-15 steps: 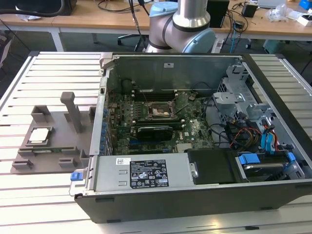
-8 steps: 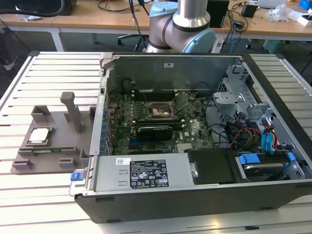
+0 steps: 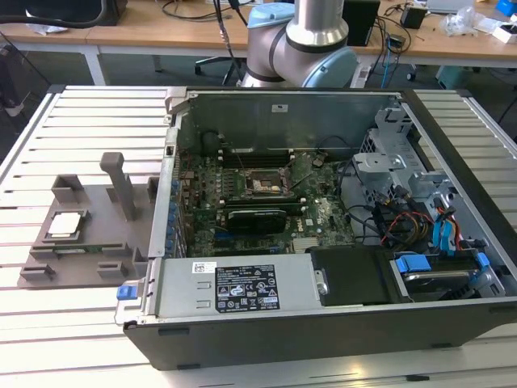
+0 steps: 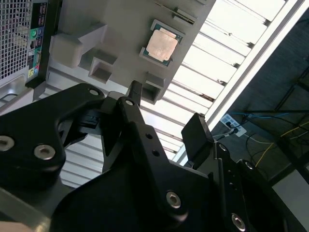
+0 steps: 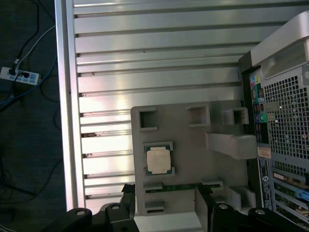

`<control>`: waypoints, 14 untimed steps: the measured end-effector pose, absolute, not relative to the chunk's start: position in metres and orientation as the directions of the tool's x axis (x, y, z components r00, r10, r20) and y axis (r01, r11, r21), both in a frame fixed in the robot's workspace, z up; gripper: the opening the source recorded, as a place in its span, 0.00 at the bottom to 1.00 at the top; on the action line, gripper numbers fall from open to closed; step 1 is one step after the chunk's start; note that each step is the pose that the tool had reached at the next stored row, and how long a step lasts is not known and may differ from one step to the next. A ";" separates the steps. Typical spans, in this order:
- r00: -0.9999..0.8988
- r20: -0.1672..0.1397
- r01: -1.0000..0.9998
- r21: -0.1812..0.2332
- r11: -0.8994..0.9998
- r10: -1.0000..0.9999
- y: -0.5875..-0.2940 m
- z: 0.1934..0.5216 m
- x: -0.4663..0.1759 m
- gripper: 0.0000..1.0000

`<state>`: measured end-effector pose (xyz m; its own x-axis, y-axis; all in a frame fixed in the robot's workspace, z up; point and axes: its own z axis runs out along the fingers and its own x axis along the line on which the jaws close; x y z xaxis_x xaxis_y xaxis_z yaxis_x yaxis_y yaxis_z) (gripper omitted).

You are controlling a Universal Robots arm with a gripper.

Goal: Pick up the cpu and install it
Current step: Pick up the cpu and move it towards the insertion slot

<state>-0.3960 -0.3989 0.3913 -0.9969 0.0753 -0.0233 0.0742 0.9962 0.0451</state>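
Looking into the case (image 3: 363,339), laid open mid-frame, baring the socket (image 3: 262,184) for access; at the exterior view's left, spotting the plate (image 3: 105,242) cradling the cpu (image 3: 66,225) flat, top up, ready for grasping; hanging over the plate with gripper (image 5: 164,193) part open, empty; cannot read the case's label (image 3: 246,293).

The cpu (image 3: 66,224) on the grey fixture plate (image 3: 101,230)
I'm seeing it sitting flat in that plate's square pocket, silvery top facing up.

Stickers (image 3: 245,288) on computer case (image 3: 323,335), print too small to read
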 end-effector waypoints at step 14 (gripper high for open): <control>-0.997 -0.023 0.074 0.045 0.996 0.075 -0.399 0.382 -0.396 0.61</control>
<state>-0.3960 -0.3988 0.3823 -0.9969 0.0753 -0.0233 0.0742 0.9962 0.0450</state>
